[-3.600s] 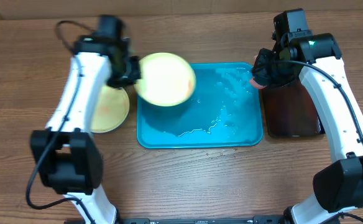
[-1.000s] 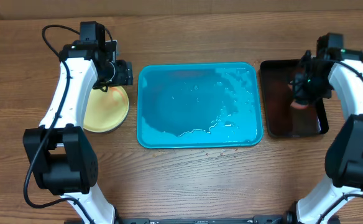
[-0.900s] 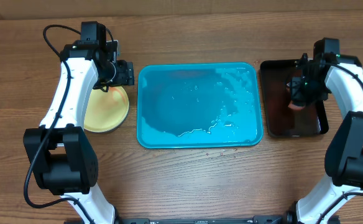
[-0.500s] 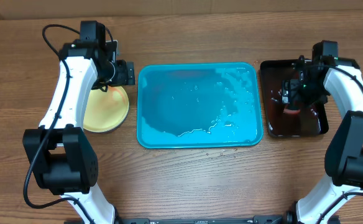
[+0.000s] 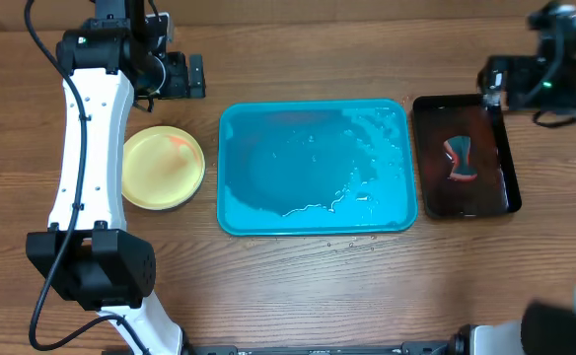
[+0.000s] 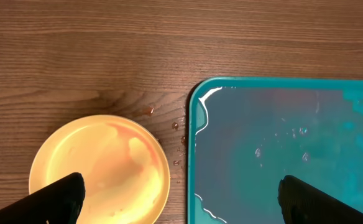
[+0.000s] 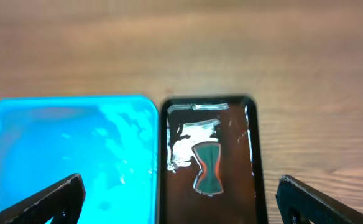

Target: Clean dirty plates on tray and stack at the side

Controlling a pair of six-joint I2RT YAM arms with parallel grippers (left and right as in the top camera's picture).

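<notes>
Item 1, left gripper (image 6: pixel 181 200): jaws wide apart, nothing between them; hangs high above the table (image 6: pixel 94 56). Under its left finger (image 6: pixel 57 198) lie the plates (image 6: pixel 101 171), stacked, well below and untouched. Only the top one shows, pale yellow with a faint orange tinge; how many lie beneath cannot be told

Item 2, right gripper (image 7: pixel 181 200): jaws wide apart, empty. Straight below and well apart from them lies the black tray (image 7: pixel 251 162), holding a small hourglass-shaped wiping pad (image 7: pixel 208 168), teal and red

Item 3, tray (image 5: pixel 316 229): turquoise, between the two grippers, under the left gripper's right finger and the right gripper's left one. No plate on it, only streaks of water

Step in hand, by judgement: the closing one, with plates off the tray and piled beside it

Next move: probably only taking both arms to rest; if the orange tinge is sauce, the top plate needs another wipe
</notes>
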